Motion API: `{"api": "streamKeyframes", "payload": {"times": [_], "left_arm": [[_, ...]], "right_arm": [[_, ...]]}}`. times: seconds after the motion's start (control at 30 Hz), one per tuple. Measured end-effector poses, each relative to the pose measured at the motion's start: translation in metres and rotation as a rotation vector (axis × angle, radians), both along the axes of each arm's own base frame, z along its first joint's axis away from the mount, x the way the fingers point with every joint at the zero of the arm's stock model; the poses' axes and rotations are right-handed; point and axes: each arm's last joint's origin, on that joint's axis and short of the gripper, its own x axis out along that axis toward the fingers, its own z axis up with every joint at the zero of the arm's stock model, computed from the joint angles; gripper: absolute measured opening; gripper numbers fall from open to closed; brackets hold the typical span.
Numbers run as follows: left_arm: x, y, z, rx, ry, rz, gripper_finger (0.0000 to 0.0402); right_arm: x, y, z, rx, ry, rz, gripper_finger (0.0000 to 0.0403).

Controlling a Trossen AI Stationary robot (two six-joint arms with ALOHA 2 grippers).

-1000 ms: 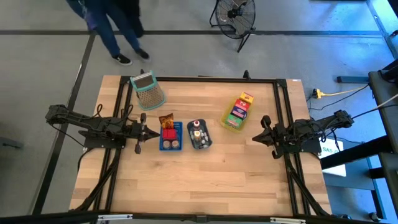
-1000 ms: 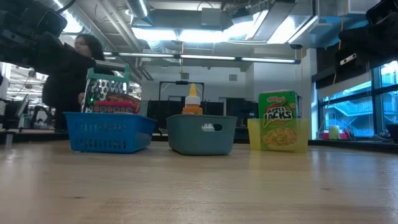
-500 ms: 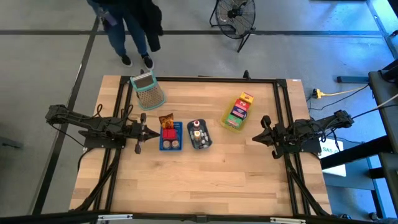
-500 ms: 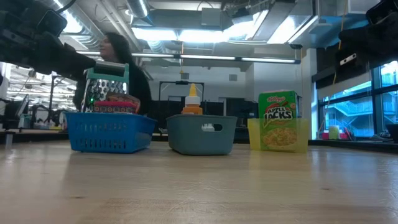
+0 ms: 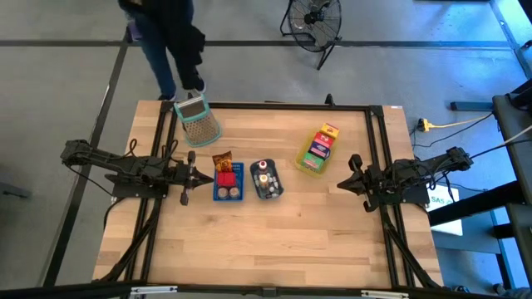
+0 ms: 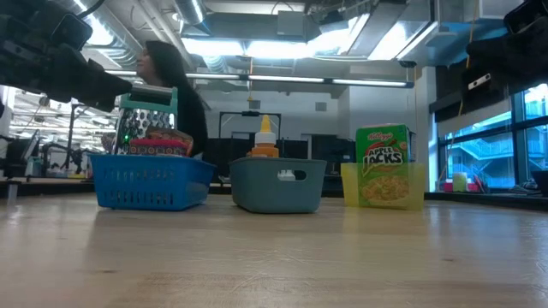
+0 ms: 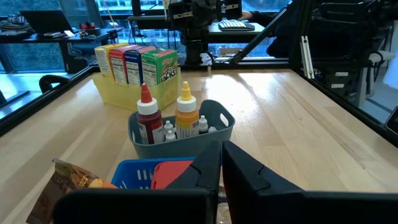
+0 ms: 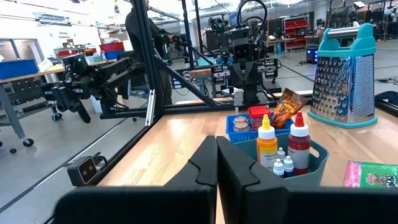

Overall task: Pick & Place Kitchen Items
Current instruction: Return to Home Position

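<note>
While both arms are held up at the two sides of the table [image 5: 274,241], the left gripper [image 5: 198,177] sits just beside the blue bin [image 6: 150,184], its fingers [image 7: 249,174] pressed together with nothing between them. A teal-rimmed grater [image 5: 198,120] stands upright near the far left corner, apart from the bins, and a person [image 5: 166,37] is on the floor just beyond it.

The blue bin holds a brown packet [image 5: 222,160] at its far end, a red tin [image 5: 225,177] in the middle and small jars [image 5: 229,193] at its near end. Just beside it on the right, the grey bin [image 6: 274,188] holds a red bottle [image 7: 147,118] and a yellow bottle [image 7: 185,113], both upright, with small white bottles [image 7: 169,132] around their bases.

Farther right, and apart from the grey bin, the yellow bin [image 6: 349,184] carries four cartons standing in a row: a yellow carton [image 7: 104,59], a red carton [image 7: 118,62], a blue carton [image 7: 132,62] and a green carton [image 7: 163,68].

The right gripper [image 5: 342,183] waits near the yellow bin, toward the right edge of the table, its two fingers also closed against each other and empty.
</note>
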Motion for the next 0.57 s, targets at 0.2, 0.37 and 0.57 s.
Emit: {"api": "streamKeyframes", "payload": {"times": [0.2,0.37,0.57], "left_arm": [[0.0,0.0,0.0001,0.0,0.0,0.0,0.0008],[0.0,0.0,0.0002,0.0,-0.001,0.0,0.0006],[0.0,0.0,0.0001,0.0,-0.001,0.0,0.0006]], "right_arm": [[0.0,0.0,0.0,0.0,0.0,0.0,0.0001],[0.0,0.0,0.0,0.0,0.0,0.0,0.0001],[0.0,0.0,0.0,0.0,0.0,0.0,0.0001]]}}
